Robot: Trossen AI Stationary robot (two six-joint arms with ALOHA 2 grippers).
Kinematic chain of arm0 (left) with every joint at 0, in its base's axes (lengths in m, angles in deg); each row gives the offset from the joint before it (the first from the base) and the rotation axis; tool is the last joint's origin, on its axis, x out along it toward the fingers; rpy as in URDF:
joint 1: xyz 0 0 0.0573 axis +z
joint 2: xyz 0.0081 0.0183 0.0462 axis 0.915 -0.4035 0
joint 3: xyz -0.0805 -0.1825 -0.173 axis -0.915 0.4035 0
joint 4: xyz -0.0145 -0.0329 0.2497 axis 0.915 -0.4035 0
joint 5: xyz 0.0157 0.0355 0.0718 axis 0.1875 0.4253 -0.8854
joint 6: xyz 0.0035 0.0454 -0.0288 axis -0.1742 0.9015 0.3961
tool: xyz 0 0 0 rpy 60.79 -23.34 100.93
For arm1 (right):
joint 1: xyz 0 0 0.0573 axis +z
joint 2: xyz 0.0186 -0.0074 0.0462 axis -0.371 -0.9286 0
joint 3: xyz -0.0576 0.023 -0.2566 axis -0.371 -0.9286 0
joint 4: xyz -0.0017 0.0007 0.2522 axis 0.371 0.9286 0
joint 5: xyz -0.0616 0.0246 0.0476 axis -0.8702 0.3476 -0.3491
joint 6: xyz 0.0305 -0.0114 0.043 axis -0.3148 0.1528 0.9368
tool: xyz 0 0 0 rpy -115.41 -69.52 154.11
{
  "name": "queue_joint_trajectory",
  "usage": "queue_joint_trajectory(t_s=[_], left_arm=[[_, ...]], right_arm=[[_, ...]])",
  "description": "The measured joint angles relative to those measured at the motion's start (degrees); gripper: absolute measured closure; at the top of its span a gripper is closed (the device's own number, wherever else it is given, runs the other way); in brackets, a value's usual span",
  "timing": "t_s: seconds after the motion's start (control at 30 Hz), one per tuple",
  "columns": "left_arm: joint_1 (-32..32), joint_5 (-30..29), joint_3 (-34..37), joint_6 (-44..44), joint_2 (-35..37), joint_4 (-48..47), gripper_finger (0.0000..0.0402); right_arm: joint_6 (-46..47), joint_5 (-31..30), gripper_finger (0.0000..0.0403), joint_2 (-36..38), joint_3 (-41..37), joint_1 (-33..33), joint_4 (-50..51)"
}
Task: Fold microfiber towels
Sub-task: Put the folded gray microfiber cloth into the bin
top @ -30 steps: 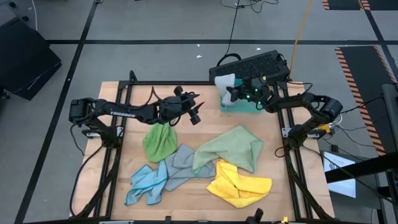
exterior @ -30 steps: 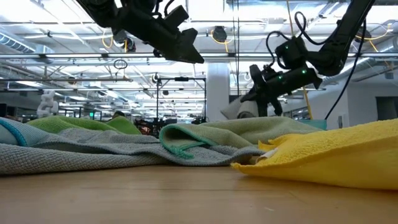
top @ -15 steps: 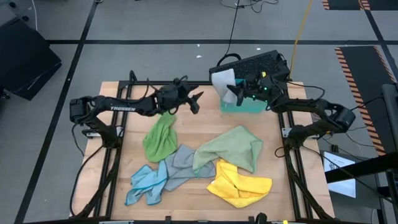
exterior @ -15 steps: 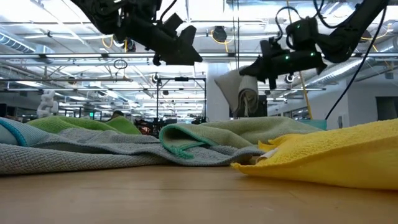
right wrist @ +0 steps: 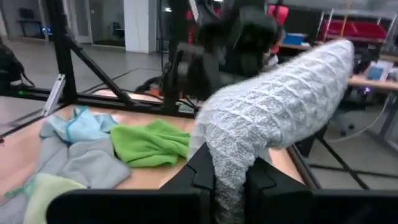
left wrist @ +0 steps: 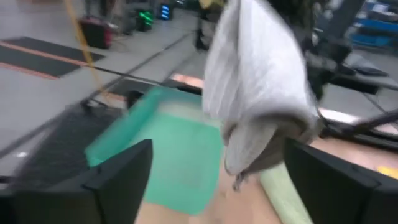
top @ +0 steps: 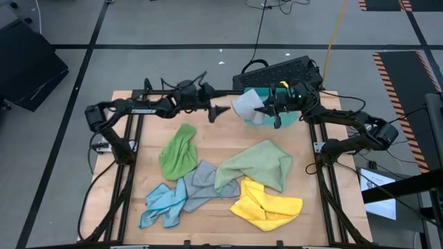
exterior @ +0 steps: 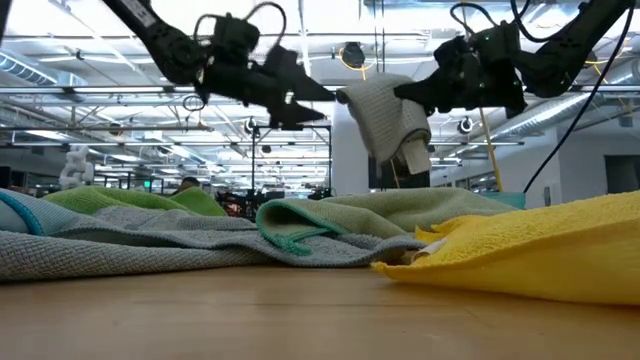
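My right gripper [top: 261, 109] clamped the pale grey waffle-textured microfiber towel [top: 246, 106], hanging bunched above the table. My left gripper [top: 221, 111] stood open beside it.

A pale grey towel [left wrist: 255, 93] hangs (bunched) between two dark fingers [left wrist: 121, 177], over a teal tray [left wrist: 165, 152]

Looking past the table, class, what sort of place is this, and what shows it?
Probably an industrial lab or workshop hall: exposed ceiling trusses with strip lights, hazard-striped floor tape, and a wooden table framed by robot arms.
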Motion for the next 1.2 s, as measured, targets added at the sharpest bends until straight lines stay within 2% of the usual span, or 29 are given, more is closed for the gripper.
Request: queue_joint_trajectory(t_s=[0.13,0.33,0.47,0.63,0.77,0.87,1.0,1.2], left_arm=[[-1.46,0.36,0.04,-0.31,-5.92,9.13,0.0007],[-4.77,1.79,0.04,0.91,-13.36,28.53,0.001],[-5.03,0.59,-0.42,0.53,-16.57,35.18,0.0011],[-5.99,4.83,-5.31,-1.45,-19.0,35.81,0.0011],[-7.39,8.23,-6.97,1.55,-19.45,34.41,0.0011],[-7.27,13.48,-6.63,2.88,-19.36,34.69,0.0011],[-5.92,20.31,-6.58,0.49,-19.23,35.64,0.0011],[-6.31,18.03,-6.58,-3.01,-19.2,36.59,0.0011]], right_arm=[[-1.17,-0.02,0.0384,-0.02,0.0,-0.02,-2.99],[2.68,0.36,0.0384,0.0,0.0,0.92,-9.57],[4.31,4.34,0.0384,0.0,0.0,1.63,-12.93],[7.83,0.51,0.0385,0.0,0.0,3.3,-14.53],[7.87,-0.1,0.0385,0.0,0.0,4.4,-14.51],[9.06,0.2,0.0385,0.0,0.0,4.28,-15.19],[10.78,1.27,0.0385,0.02,0.0,3.21,-16.67],[10.38,1.21,0.0385,0.02,0.0,2.18,-16.19]])
